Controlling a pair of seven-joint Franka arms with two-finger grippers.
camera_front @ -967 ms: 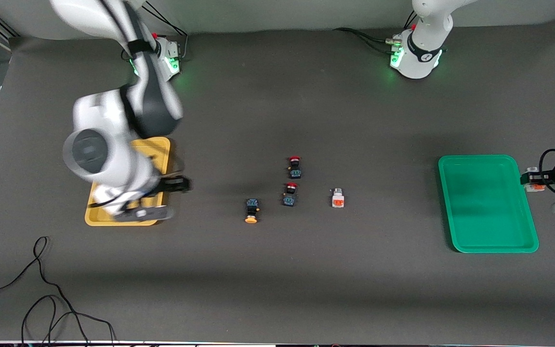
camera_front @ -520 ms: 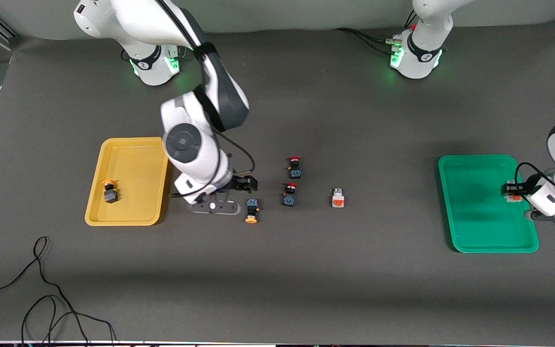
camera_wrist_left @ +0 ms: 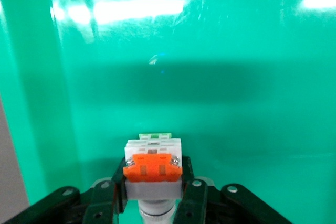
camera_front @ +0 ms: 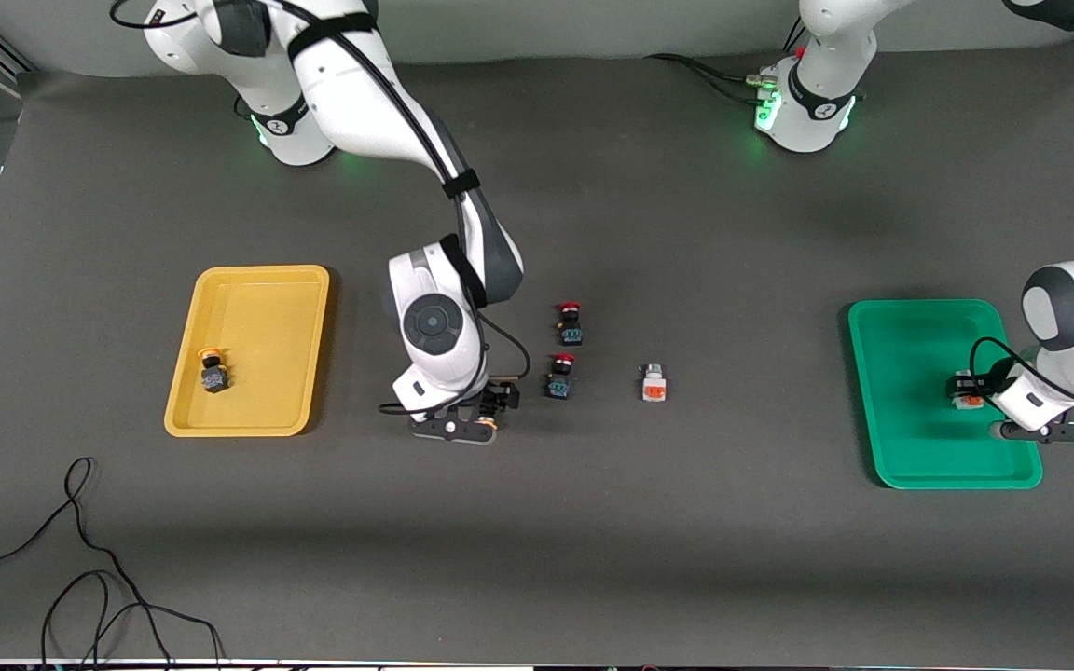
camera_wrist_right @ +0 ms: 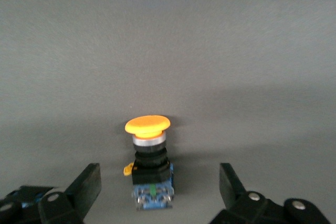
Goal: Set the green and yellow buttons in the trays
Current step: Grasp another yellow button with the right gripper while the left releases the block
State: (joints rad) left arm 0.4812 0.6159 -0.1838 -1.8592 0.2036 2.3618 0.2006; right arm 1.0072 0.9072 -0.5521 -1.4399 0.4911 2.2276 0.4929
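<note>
Straddling the yellow-capped button point(camera_wrist_right: 149, 167) on the counter point(camera_front: 593, 559), right hand point(camera_wrist_right: 157, 195) is spread wide, cap pointing away frm wrist; left hand point(camera_wrist_left: 153, 192) grips white button point(camera_wrist_left: 153, 167) over green tray point(camera_front: 910, 466).

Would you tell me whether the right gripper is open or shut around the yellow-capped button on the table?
Open. In the right wrist view the right gripper has its fingers spread wide on either side of the yellow-capped button, touching neither side.
</note>
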